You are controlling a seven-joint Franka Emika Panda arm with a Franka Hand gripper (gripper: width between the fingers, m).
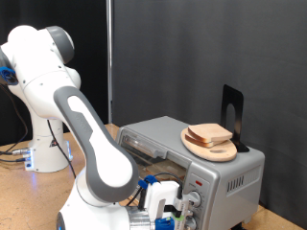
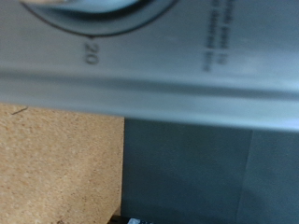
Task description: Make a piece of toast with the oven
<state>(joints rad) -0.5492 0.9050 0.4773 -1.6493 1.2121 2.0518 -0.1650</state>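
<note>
The hand (image 1: 177,213) sits at the bottom edge of the exterior view, directly against the control panel of the oven (image 1: 192,153), level with the knobs (image 1: 195,199). Whether its fingers are open or closed on a knob cannot be told; the fingertips are not clearly shown in either view. The wrist view shows only a blurred silver panel with a dial edge and the numeral "20" (image 2: 91,49), which places the camera very close to a dial scale. Below the panel, a wood-grain desk (image 2: 56,159) is visible.

The oven's glass door (image 1: 144,144) faces the arm and appears shut. On the oven's top, toward the far right corner, a round wooden board (image 1: 211,146) carries two stacked slices of toast (image 1: 209,134). The slices lie flat, up and to the right of the hand in the exterior view. Their long axis cannot be determined. A black stand (image 1: 232,115) rises just behind the board.
</note>
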